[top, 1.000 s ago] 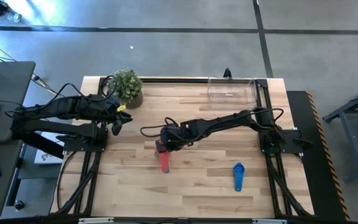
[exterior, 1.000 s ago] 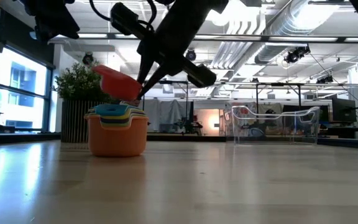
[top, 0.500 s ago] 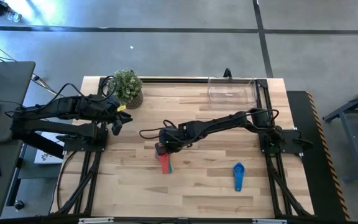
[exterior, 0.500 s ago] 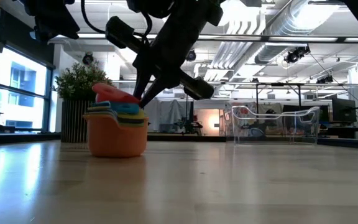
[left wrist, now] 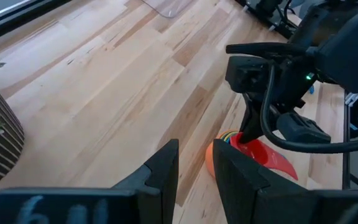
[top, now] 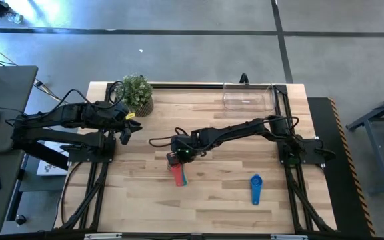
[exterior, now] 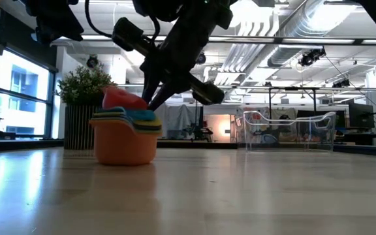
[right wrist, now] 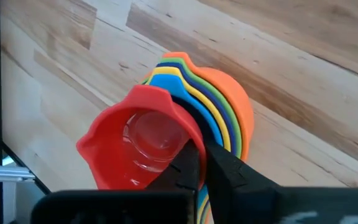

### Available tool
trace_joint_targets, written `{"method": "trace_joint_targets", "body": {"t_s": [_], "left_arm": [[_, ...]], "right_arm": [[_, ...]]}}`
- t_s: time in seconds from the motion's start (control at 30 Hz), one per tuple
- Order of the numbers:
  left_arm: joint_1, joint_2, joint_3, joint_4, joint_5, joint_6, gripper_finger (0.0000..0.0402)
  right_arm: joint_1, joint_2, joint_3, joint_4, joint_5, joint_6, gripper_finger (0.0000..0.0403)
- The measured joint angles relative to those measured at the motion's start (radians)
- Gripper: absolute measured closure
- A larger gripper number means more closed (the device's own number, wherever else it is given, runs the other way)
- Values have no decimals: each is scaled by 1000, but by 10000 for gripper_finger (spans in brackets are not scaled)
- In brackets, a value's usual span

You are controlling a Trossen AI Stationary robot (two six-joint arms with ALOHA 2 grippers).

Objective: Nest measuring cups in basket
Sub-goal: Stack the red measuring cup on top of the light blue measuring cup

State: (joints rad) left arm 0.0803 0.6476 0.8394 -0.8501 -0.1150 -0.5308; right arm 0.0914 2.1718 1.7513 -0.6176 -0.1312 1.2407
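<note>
Lowered since a second ago, the red cup (right wrist: 143,142) now sits in the nested stack (exterior: 125,136) at mid-table, right gripper (right wrist: 199,163) clamped on its rim; left gripper (left wrist: 194,171) idles nearly closed, empty. Blue cup (top: 256,181) and basket (top: 249,97) await.

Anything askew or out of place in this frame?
Yes: the small red plastic measuring cup, pinched by the right gripper, sits tilted on the nested stack in the orange cup, not seated level. The blue cup lies alone, and the clear plastic basket holds no cups.
</note>
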Motion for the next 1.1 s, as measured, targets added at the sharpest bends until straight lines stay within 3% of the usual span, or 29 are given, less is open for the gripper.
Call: {"method": "trace_joint_targets", "body": {"t_s": [0.33, 0.73, 0.9, 1.1], "left_arm": [[0, 0, 0, 0, 0, 0, 312], [0, 0, 0, -1, 8, -42, 312], [-17, 7, 0, -36, 87, -105, 312], [-85, 50, 0, -43, 86, -185, 312]], "right_arm": [[-6, 2, 61, -90, 17, -49, 336], [-13, 1, 85, -115, 26, -67, 329], [-13, 0, 193, -192, 53, -146, 329], [-13, -1, 435, -473, 180, -275, 329]]}}
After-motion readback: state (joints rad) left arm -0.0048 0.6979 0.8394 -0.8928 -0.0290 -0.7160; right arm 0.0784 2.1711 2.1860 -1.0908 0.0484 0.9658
